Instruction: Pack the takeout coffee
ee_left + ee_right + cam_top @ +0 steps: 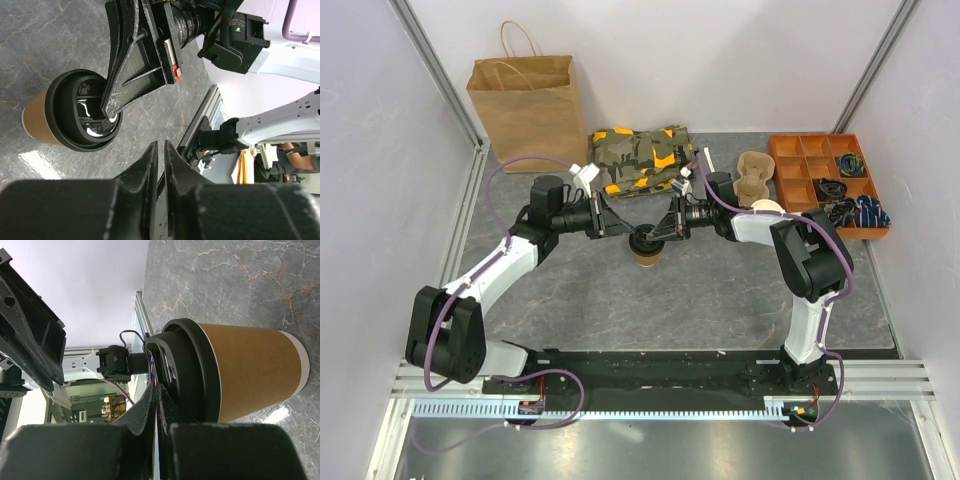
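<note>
The coffee cup [646, 250] stood on the worktop [720, 290]. The right tool [155, 390], closed and empty, had its tips at the lid [82, 110]. The left tool [160, 146] was closed beside it.

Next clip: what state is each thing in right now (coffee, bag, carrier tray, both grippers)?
takeout coffee: upright on the table, black lid on, not yet packed.
paper bag: standing upright at the back.
carrier tray: lying flat, no cup in it.
left gripper: shut, beside the coffee.
right gripper: shut, tips on the lid.
</note>
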